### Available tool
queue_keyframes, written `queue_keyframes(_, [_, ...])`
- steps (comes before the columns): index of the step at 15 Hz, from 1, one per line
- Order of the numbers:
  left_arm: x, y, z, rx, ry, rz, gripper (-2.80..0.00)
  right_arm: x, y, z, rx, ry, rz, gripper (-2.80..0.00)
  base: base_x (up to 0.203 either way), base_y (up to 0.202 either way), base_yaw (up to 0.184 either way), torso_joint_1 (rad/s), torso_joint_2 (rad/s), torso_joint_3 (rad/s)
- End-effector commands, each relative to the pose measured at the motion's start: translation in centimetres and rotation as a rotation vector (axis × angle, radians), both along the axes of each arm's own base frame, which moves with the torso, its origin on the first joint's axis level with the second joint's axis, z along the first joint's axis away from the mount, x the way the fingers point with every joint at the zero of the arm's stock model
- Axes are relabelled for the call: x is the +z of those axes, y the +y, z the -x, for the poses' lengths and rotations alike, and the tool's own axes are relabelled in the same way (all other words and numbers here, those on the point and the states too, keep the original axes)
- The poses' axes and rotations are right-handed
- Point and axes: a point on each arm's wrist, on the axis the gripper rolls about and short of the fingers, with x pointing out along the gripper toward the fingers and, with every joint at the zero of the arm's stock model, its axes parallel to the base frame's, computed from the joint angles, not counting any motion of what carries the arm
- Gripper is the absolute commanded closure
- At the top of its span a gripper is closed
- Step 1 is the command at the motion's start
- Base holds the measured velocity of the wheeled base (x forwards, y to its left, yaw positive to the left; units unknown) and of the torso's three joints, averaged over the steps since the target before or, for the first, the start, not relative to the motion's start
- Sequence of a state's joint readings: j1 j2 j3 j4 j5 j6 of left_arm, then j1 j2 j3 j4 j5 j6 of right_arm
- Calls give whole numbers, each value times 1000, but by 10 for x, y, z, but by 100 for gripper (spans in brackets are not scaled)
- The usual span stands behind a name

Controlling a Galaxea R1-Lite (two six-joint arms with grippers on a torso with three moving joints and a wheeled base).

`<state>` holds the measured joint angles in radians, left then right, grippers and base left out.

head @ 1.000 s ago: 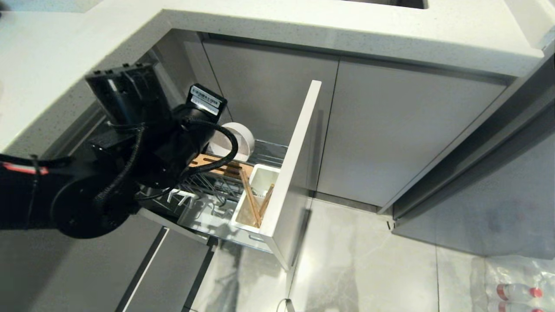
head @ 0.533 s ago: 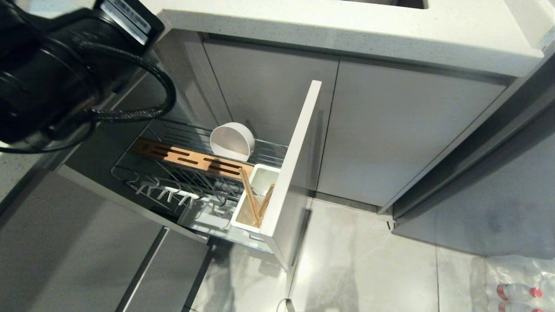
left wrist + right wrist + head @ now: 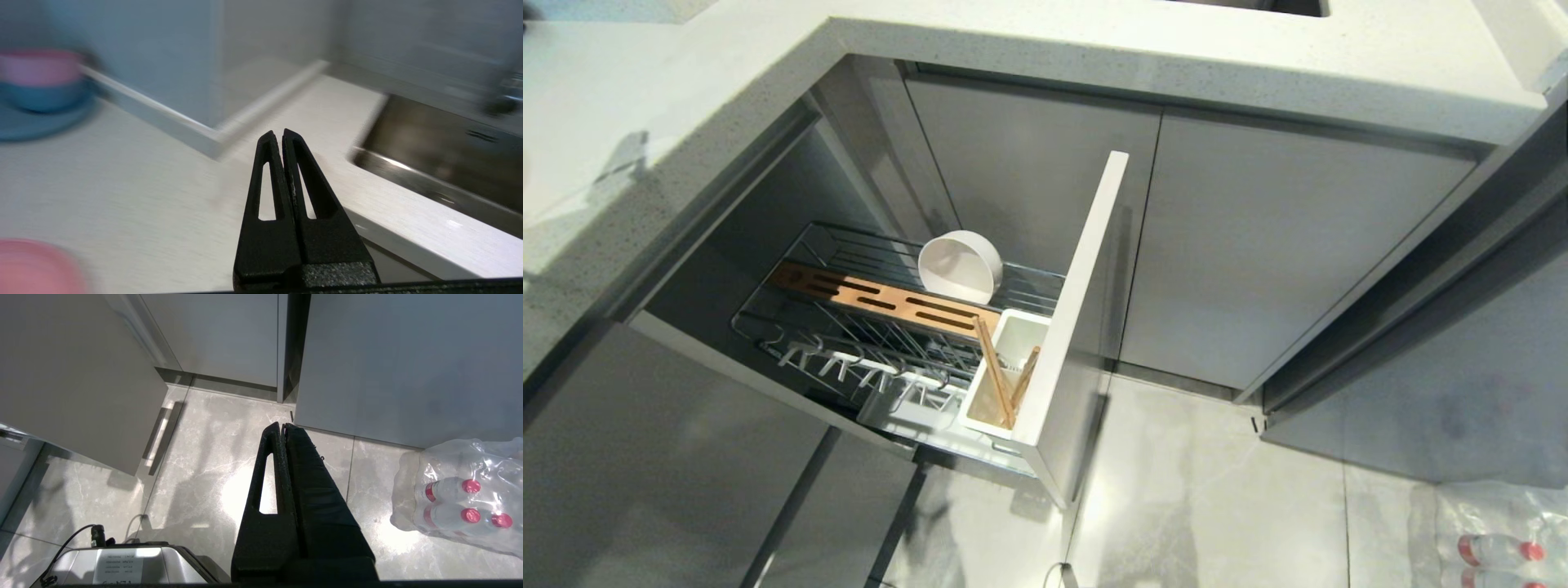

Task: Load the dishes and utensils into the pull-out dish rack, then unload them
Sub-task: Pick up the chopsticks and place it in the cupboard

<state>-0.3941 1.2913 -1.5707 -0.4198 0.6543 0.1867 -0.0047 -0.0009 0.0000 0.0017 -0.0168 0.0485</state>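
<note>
Inside pulled-out chrome wire dish rack (image 3: 792, 322): small white round bowl (image 3: 960, 266) on edge, light-wood chopsticks (image 3: 995, 374) in white utensil cup (image 3: 1021, 343). Above white countertop (image 3: 143, 175): left gripper (image 3: 278, 132) clenched, empty. Over grey floor (image 3: 196, 465): right gripper (image 3: 282, 425) clenched, empty.

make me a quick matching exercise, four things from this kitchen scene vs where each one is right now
Things:
1. white bowl
2. chopsticks
3. left claw
4. right claw

Places:
a. shut, over the countertop near the sink
b. on edge in the wire rack, behind the wooden strip
c. shut, pointing at the floor tiles
d. leaning in the white utensil cup

Pairs: 1-b, 2-d, 3-a, 4-c
</note>
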Motion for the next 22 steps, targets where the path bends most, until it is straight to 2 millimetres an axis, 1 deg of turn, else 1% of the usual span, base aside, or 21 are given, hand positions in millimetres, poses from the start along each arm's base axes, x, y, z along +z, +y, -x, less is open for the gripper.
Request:
queue_keyframes(1, [12, 18, 6, 105, 77, -10, 0, 0, 0, 0, 0, 2, -1, 0, 0, 0, 0, 0, 0, 0])
queue_keyframes(2, [15, 26, 8, 139, 146, 7, 0, 0, 0, 0, 0, 2, -1, 0, 0, 0, 0, 0, 0, 0])
queue_keyframes(3, [14, 31, 8, 152, 223, 36, 0, 0, 0, 0, 0, 2, -1, 0, 0, 0, 0, 0, 0, 0])
queue_keyframes(4, [8, 37, 6, 165, 301, 89, 0, 0, 0, 0, 0, 2, -1, 0, 0, 0, 0, 0, 0, 0])
queue_keyframes(7, [-7, 60, 1, 271, 341, 299, 0, 0, 0, 0, 0, 2, -1, 0, 0, 0, 0, 0, 0, 0])
queue_keyframes(9, [-15, 73, -4, 322, 349, 396, 0, 0, 0, 0, 0, 2, -1, 0, 0, 0, 0, 0, 0, 0])
queue_keyframes(10, [-17, 76, -7, 318, 342, 441, 0, 0, 0, 0, 0, 2, -1, 0, 0, 0, 0, 0, 0, 0])
queue_keyframes(13, [-19, 81, -7, 319, 312, 506, 0, 0, 0, 0, 0, 2, -1, 0, 0, 0, 0, 0, 0, 0])
queue_keyframes(16, [-38, 81, -5, 344, 429, 604, 0, 0, 0, 0, 0, 2, -1, 0, 0, 0, 0, 0, 0, 0])
queue_keyframes(19, [-53, 92, -4, 419, 487, 681, 0, 0, 0, 0, 0, 2, -1, 0, 0, 0, 0, 0, 0, 0])
queue_keyframes(21, [-60, 98, 0, 429, 509, 736, 0, 0, 0, 0, 0, 2, -1, 0, 0, 0, 0, 0, 0, 0])
queue_keyframes(22, [-62, 98, 2, 407, 526, 756, 0, 0, 0, 0, 0, 2, -1, 0, 0, 0, 0, 0, 0, 0])
